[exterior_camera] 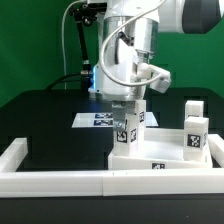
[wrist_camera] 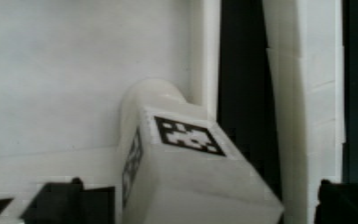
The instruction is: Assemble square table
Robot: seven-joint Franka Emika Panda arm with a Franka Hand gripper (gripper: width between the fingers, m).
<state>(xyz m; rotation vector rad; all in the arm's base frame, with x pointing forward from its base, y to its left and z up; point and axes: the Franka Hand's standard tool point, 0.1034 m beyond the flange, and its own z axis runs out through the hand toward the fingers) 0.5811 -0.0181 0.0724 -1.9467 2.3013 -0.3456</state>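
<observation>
Gripper: the two-finger gripper [exterior_camera: 130, 104] of the white arm hangs low over the work area, its black fingers [wrist_camera: 60, 195] open around a short white plastic leg block with a black-and-white tag [exterior_camera: 127, 132]. In the wrist view the same leg block [wrist_camera: 190, 160] sits between the open finger tips with a gap on each side, so it is not clamped.

Leg between the fingers: it stands upright, tag facing the exterior camera, directly above the large flat white plastic square slab [exterior_camera: 160, 158]. I judge it is vertical so its lower end can meet a corner hole; the hole itself is hidden beneath it.

Slab: it lies flat a small gap away from the long white plastic rail [exterior_camera: 60, 182] that borders the black table surface [exterior_camera: 50, 120], on the exterior view's right half. Standing clear of that rail, it can probably slide while a leg is pressed or turned in.

Other legs: two more white tagged leg blocks [exterior_camera: 193, 132] stand on the slab's far side toward the exterior view's right, well apart from the gripper.

Marker board: the thin flat white marker board [exterior_camera: 98, 120] lies behind the gripper, untouched.

Step in hand: seating this leg at the slab's corner nearest the exterior view's left, by my reading.

Risk: a slight tilt could jam the leg at the hole.
</observation>
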